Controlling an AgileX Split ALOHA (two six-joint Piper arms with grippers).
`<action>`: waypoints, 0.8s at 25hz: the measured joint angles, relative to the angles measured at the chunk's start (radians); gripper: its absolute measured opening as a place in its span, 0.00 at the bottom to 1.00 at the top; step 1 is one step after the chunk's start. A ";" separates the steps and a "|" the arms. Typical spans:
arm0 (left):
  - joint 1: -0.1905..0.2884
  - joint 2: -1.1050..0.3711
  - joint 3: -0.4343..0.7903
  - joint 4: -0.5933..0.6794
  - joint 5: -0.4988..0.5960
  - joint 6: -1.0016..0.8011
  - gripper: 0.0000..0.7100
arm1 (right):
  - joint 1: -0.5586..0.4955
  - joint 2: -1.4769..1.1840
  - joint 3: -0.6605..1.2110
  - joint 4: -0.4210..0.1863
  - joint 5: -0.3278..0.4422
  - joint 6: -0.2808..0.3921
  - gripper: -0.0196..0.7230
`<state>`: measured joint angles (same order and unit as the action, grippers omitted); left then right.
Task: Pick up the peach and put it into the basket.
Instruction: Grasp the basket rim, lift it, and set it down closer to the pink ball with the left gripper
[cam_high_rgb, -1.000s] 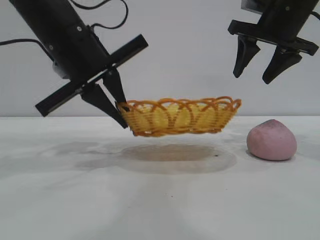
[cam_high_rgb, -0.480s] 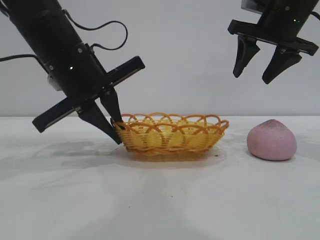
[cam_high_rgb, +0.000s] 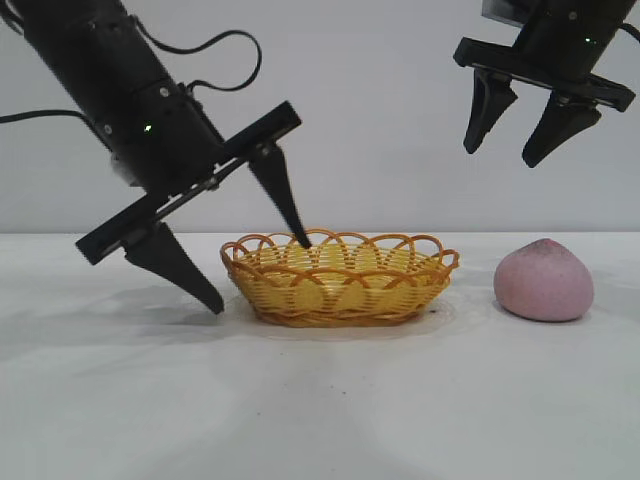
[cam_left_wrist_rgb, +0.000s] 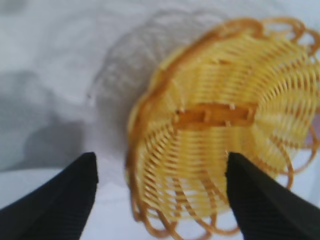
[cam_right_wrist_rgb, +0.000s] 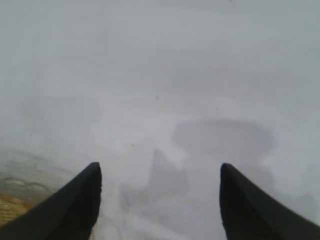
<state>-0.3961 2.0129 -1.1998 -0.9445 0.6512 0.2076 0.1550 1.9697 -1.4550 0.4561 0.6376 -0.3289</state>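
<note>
White tabletop (cam_high_rgb: 320, 400): left gripper (cam_high_rgb: 262, 270), jaws now spread, has just released the woven basket (cam_high_rgb: 338, 280), which sits flat. Right gripper (cam_high_rgb: 510, 140) hangs open above the peach (cam_high_rgb: 544, 281), untouched beside the basket.

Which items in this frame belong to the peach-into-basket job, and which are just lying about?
Part of the job:
- peach, on the table right of the basket
- basket, empty, standing on the table
- left hand, open, straddling the basket's left rim
- right hand, open, raised above the peach

Just lying about:
- nothing besides the white table
</note>
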 joint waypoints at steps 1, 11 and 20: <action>0.000 -0.002 -0.019 0.027 0.027 0.006 0.71 | 0.000 0.000 0.000 0.000 0.000 0.000 0.61; 0.000 -0.116 -0.174 0.593 0.272 -0.108 0.74 | 0.000 0.000 0.000 0.004 0.003 0.000 0.61; 0.007 -0.136 -0.181 1.045 0.321 -0.174 0.74 | 0.000 0.000 0.000 0.006 0.017 0.000 0.61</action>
<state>-0.3893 1.8773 -1.3810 0.1000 0.9720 0.0332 0.1550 1.9697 -1.4550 0.4621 0.6543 -0.3289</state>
